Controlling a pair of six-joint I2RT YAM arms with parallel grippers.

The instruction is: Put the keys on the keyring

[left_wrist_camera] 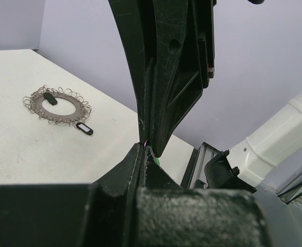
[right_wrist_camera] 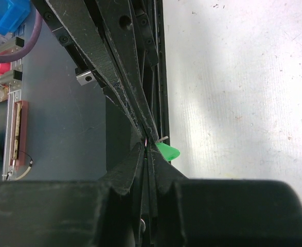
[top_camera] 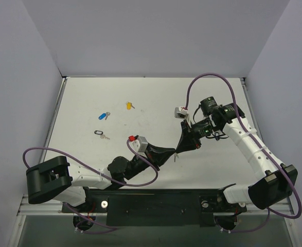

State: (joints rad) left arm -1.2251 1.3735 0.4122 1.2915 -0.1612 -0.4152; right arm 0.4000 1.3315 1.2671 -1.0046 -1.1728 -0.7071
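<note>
My left gripper (top_camera: 174,152) and right gripper (top_camera: 180,148) meet tip to tip above the middle of the table, both shut. The green-headed key (right_wrist_camera: 169,152) is pinched where they meet, and its head pokes out sideways beside the tips of the right gripper (right_wrist_camera: 149,146). In the left wrist view only a sliver of green (left_wrist_camera: 158,161) shows behind the left gripper (left_wrist_camera: 143,145). The keyring (left_wrist_camera: 36,106) lies flat on the table beyond, with two black-headed keys (left_wrist_camera: 84,128) on its wire loops. In the top view the right arm covers it.
Loose keys lie on the table's left half: a yellow-headed one (top_camera: 129,105), a blue-headed one (top_camera: 104,115) and a black-headed one (top_camera: 99,133). White walls close off the table on three sides. Purple cables loop off both arms.
</note>
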